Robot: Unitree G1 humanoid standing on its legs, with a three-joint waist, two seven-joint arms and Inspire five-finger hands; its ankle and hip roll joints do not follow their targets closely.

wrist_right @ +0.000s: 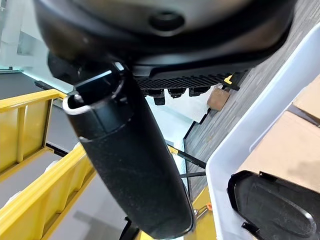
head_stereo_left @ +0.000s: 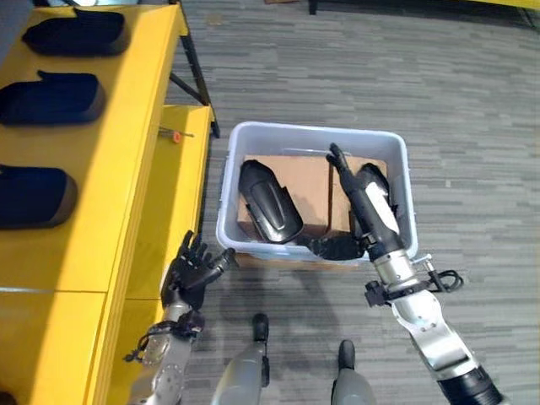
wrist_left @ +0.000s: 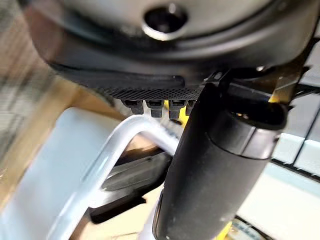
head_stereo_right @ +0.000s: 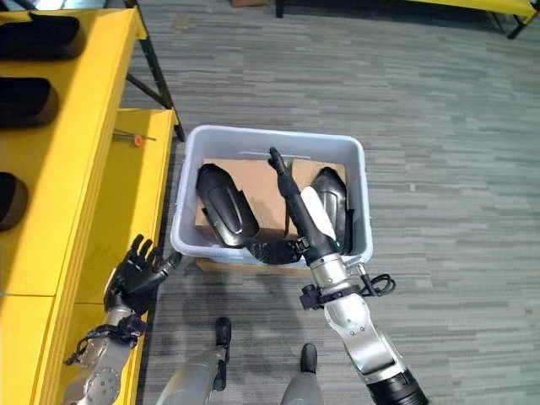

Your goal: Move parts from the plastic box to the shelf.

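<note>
The pale blue plastic box [head_stereo_left: 314, 133] stands on the floor, with brown cardboard [head_stereo_left: 304, 181] lining its bottom. One black moulded part [head_stereo_left: 268, 202] lies in its left half. A second black part [head_stereo_left: 377, 179] lies on the right, partly under my right hand [head_stereo_left: 364, 202]. That hand reaches in over the near wall, open, fingers straight toward the far side and touching nothing I can make out. My left hand [head_stereo_left: 192, 268] hovers open by the box's near-left corner, outside it. The right wrist view shows the box rim [wrist_right: 240, 145] and a black part [wrist_right: 272, 205].
The yellow shelf [head_stereo_left: 126, 126] runs along the left, with three black parts [head_stereo_left: 51, 99] on its upper level. A small orange-tipped tool [head_stereo_left: 175, 135] lies on its lower level, and a black frame leg [head_stereo_left: 196, 76] stands behind. Grey carpet [head_stereo_left: 472, 101] surrounds the box.
</note>
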